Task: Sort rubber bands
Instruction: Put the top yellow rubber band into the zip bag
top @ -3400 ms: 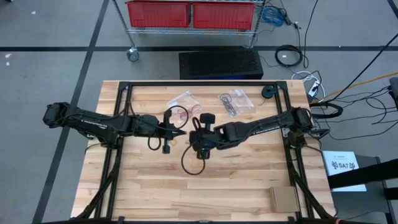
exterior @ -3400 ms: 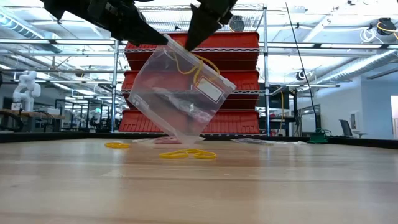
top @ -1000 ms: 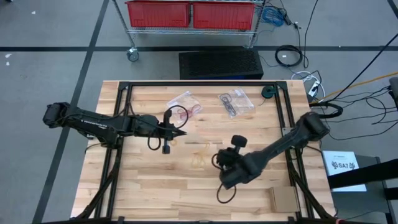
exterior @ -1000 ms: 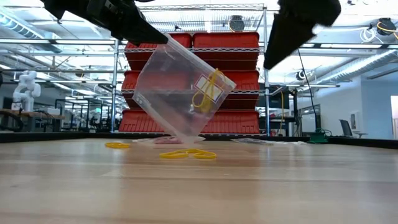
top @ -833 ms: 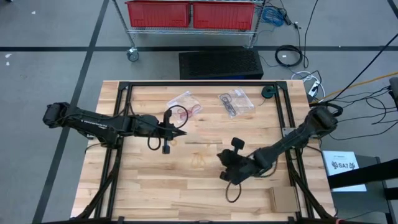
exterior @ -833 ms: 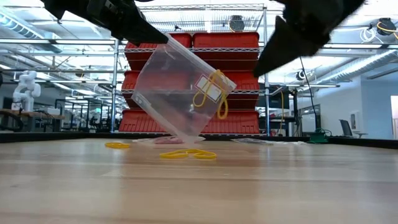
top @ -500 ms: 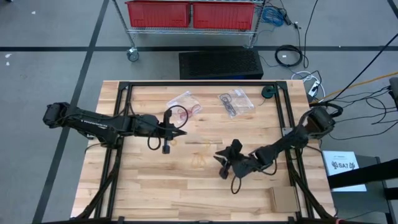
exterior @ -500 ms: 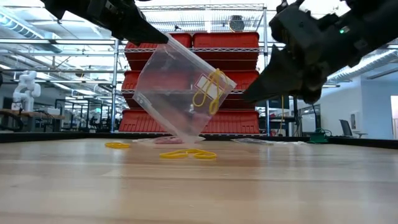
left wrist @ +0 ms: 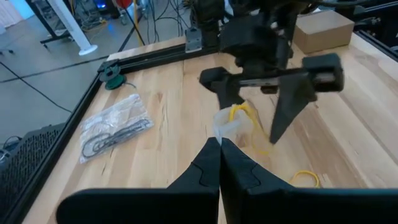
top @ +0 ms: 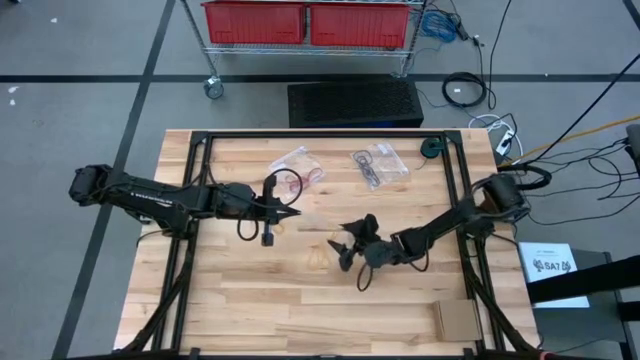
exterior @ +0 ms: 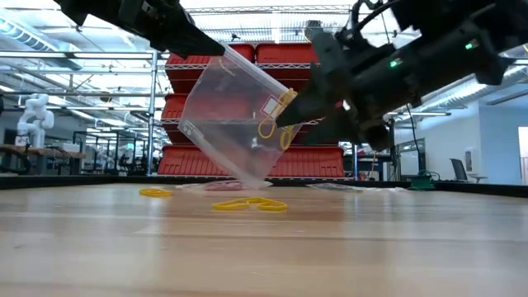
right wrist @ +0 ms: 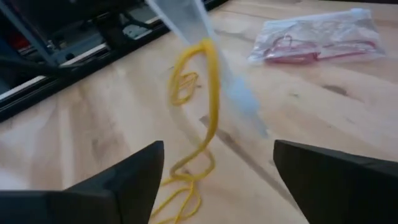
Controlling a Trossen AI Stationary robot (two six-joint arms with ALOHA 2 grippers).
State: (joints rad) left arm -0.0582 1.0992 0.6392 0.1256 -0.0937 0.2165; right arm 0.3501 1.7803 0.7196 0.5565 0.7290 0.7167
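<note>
My left gripper (exterior: pixel 216 48) is shut on a clear plastic bag (exterior: pixel 235 124) that hangs tilted above the middle of the table, with yellow rubber bands (exterior: pixel 276 115) hanging over its right corner. My right gripper (top: pixel 340 250) is open and lies nearly level at the bag's right side. In the left wrist view its two fingers stand either side of the bag (left wrist: pixel 233 123) without visibly touching it. More yellow rubber bands (exterior: pixel 247 204) lie loose on the table under the bag, and another (exterior: pixel 154 193) lies to their left. My left gripper pinches the bag's top edge (left wrist: pixel 225 133) between its two shut fingers, coming from the table's left and slanting slightly down. The bag hangs tilted below the fingertips. Whether its lowest corner (exterior: pixel 247 185) touches the table cannot be told.
A bag of red bands (top: pixel 297 160) and a bag of black bands (top: pixel 378 163) lie at the table's far side. A cardboard box (top: pixel 455 320) sits at the near right corner. A black frame (top: pixel 200 150) borders the tabletop.
My right gripper has come down from the hanging bag's top edge to its right side, tipped from pointing steeply down to nearly level, and opened its fingers. My left gripper keeps the bag where it was.
</note>
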